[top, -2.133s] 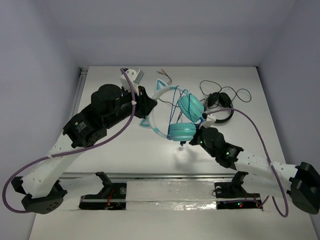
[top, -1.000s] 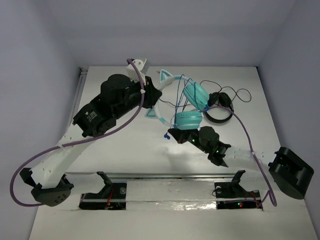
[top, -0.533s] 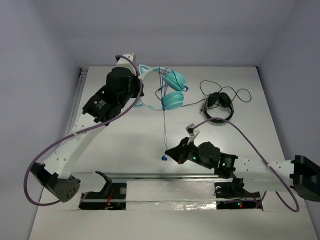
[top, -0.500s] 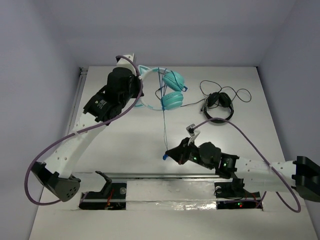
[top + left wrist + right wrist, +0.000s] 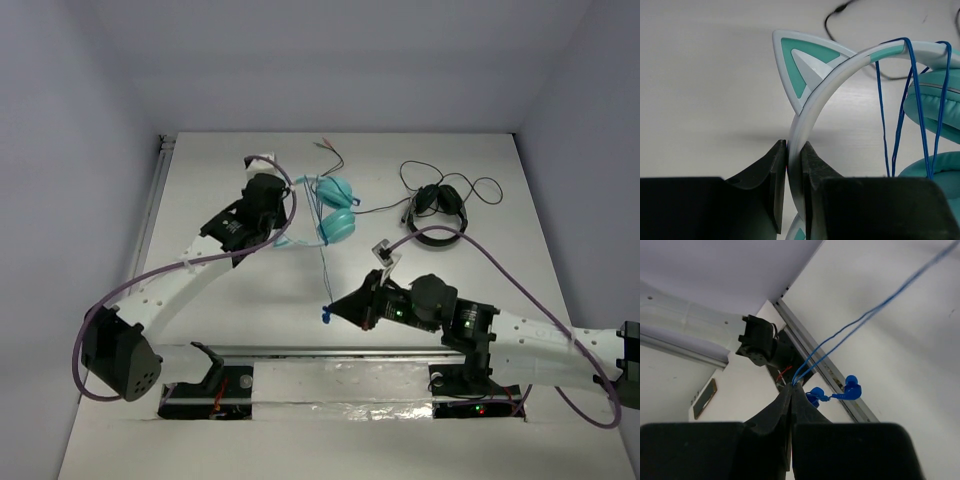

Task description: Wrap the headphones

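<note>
White tabletop [image 5: 230,300] under pale walls fills the overhead view. Toward its far middle are the headphones [image 5: 330,208], teal, with their two ear cups [image 5: 336,228] close together, one beyond the other. I cannot tell whether they rest on the surface or hang just above it. Their pale headband [image 5: 840,67] arcs away from the cups toward my left side, so the band's open end faces right. A cat-ear point stands up beside the grip. The left gripper [image 5: 794,150] pinches that band edge-on, fingers pressed against both faces. I judge this grip anchors the set while the cord goes round. Several strands of the thin blue cable [image 5: 325,270] already cross the band. From there the cable runs in a nearly straight line toward the near edge, its long axis going far to near. The right gripper [image 5: 791,387] has its fingers pressed together on the cable close to the blue earbuds [image 5: 849,389], which dangle beside them, probably to hold tension for another turn. Black headphones [image 5: 438,215] lie well apart at far right. A metal rail [image 5: 330,350] borders the near edge.
</note>
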Robot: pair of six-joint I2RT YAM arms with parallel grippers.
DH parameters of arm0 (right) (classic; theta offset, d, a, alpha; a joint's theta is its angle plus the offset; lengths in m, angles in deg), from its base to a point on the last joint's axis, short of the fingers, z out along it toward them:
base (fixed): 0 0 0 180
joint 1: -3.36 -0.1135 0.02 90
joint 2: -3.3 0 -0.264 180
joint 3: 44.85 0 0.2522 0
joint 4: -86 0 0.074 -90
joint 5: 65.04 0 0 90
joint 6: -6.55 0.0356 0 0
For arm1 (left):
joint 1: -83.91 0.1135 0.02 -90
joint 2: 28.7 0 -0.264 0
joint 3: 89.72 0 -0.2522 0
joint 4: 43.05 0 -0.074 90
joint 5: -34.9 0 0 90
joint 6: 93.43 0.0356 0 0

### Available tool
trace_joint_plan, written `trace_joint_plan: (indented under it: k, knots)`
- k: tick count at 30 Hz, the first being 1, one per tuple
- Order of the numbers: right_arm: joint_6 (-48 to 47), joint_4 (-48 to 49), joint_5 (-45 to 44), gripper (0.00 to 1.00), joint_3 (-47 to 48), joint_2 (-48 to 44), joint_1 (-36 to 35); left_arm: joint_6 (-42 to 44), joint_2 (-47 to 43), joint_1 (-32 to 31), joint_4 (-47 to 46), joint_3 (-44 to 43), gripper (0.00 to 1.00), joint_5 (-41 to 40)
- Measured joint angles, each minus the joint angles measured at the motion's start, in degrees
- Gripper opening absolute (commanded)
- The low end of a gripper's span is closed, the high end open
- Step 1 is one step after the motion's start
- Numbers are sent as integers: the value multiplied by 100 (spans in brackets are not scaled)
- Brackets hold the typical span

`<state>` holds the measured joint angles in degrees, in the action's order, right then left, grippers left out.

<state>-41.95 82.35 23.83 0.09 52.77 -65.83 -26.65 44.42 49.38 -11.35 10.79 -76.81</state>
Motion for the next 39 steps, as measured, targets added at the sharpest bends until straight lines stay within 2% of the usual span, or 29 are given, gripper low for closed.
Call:
trace_joint_plan:
  k: [3,7,16,21,28,39]
  knots:
    - [17,-13,4,0,175,17,0,-155,2,-120,-153,702,0,0]
    - [42,76,-273,0,409,151,0,-404,-17,-616,-385,1491,0,-22]
    - [280,811,-1794,0,382,568,-26,-1263,-457,-1683,-953,2671,0,24]
    - [466,1185,-2946,0,358,1132,-4,-1670,-448,-2127,-1029,2761,0,-17]
    - [702,1246,-3952,0,662,2164,334,-2052,-337,-2437,-1036,2758,0,-195]
    - [1447,1244,-4256,0,1014,3023,1252,-2317,-142,-2435,-999,2583,0,-503]
